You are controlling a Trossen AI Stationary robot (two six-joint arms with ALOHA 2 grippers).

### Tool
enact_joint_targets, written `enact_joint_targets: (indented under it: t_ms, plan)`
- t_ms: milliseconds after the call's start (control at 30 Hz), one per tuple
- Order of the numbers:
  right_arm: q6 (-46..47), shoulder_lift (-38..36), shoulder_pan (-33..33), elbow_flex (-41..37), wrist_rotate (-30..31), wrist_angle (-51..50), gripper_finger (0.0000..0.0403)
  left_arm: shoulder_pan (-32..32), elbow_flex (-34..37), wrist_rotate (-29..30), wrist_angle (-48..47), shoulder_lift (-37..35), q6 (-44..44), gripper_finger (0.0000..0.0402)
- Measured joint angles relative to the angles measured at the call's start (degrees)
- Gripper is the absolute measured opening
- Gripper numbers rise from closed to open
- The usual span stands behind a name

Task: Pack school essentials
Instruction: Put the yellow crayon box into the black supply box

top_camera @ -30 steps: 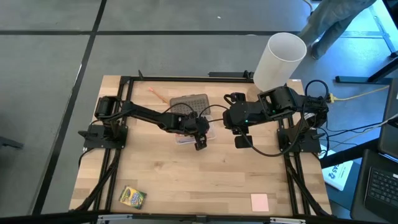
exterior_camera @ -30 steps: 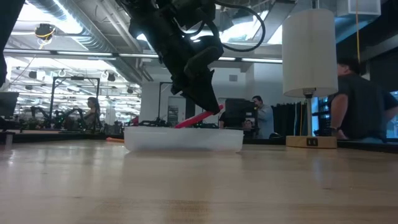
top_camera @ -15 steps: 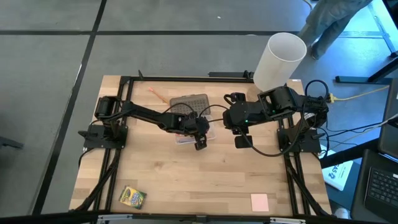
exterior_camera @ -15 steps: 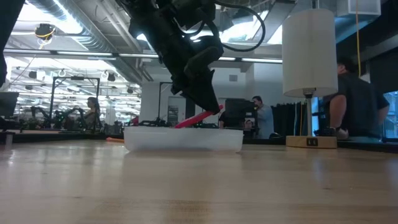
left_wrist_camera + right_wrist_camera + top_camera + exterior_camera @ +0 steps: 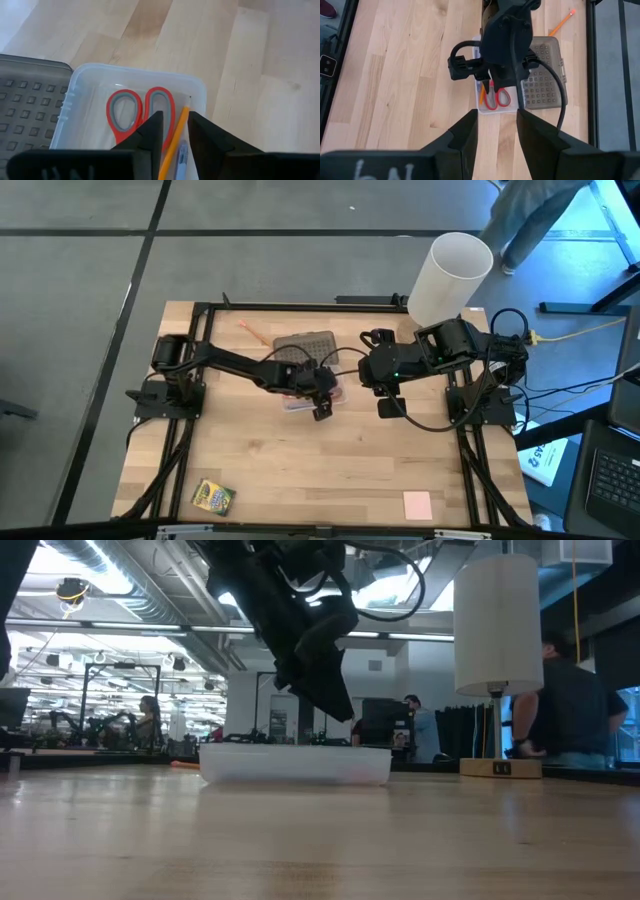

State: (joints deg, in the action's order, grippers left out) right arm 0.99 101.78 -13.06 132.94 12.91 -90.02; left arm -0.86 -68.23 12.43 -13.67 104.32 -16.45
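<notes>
The clear case (image 5: pixel 135 80) stands mid-table (image 5: pixel 300 402). Red-handled scissors (image 5: pixel 140 112) lie flat in it beside one orange pencil (image 5: pixel 177 132) and a blue pen (image 5: pixel 181 157). My left gripper (image 5: pixel 175 122) hovers open above the case (image 5: pixel 335 705), clear of its rim. My right gripper (image 5: pixel 496 127) waits open, raised to the right of the case (image 5: pixel 386 402). The second orange pencil (image 5: pixel 250 331) lies on the table near the far edge. The crayon box (image 5: pixel 212 496) and the pink pad (image 5: pixel 417 504) lie near the near edge.
The grey dotted lid (image 5: pixel 305 345) lies beside the case on its far side. A tall white cylinder (image 5: pixel 450 278) stands at the far right corner. People show in the room beyond the table. Bare wood stretches between the case and the near edge.
The red scissors, which stood slanting with one end above the case's rim under my left gripper, now lie flat inside the case and no longer show in the low view. Both arms have stayed in place.
</notes>
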Motion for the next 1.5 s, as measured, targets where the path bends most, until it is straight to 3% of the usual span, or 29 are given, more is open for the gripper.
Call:
enact_joint_targets:
  t_ms: [233,400,967,1200,1333,1500]
  plan:
    - [-0.1,0.0,-0.4,0.0,0.0,0.0,0.0136,-1.8,-0.1,-0.2,-7.5,-6.5,-1.1,0.0084]
    - [-0.3,0.0,-1.1,0.0,0.1,0.0,0.0136,-5.2,-0.1,0.5,-18.8,-12.6,-4.8,0.008]
    - [0.1,0.0,-4.7,0.0,0.0,0.0,0.0136,-25.8,0.0,6.5,-53.0,-28.3,-40.1,0.0081]
    - [1.6,0.0,-6.6,0.0,-0.4,0.1,0.0136,-36.0,0.0,4.5,-54.9,-29.5,-42.7,0.0077]
    - [1.5,0.1,-8.2,0.0,-4.0,0.8,0.0136,-41.7,0.0,3.1,-54.2,-28.9,-43.3,0.0077]
    - [1.4,0.3,-9.5,0.0,-4.6,1.8,0.0136,-48.2,0.0,3.2,-49.6,-29.0,-43.2,0.0076]
